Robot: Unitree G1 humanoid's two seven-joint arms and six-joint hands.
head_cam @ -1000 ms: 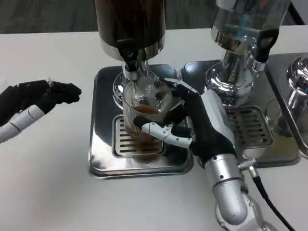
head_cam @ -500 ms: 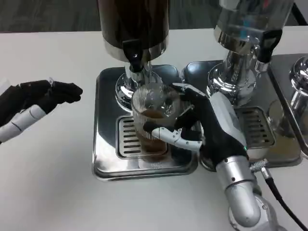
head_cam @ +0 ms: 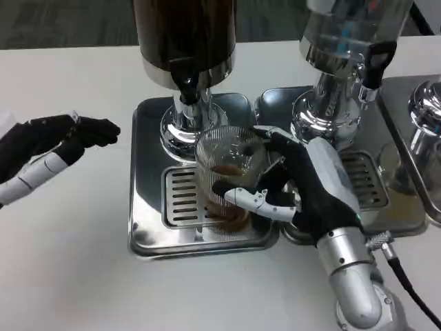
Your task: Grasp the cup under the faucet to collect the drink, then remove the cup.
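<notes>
Right hand has its fingers clamped around the ribbed cup at frame centre, over the drip tray and right of the faucet. Cup holds brown drink. Left hand, at the left edge, holds nothing, fingers extended close together above the tabletop.

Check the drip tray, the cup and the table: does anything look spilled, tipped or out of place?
Nothing stands out. The right robot hand holds the cup upright with brown drink inside; no spill shows on the drip tray.

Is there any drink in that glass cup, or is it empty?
Partly filled: brown liquid shows through the ribbed clear cup, held roughly upright by the right hand over the drip tray.
</notes>
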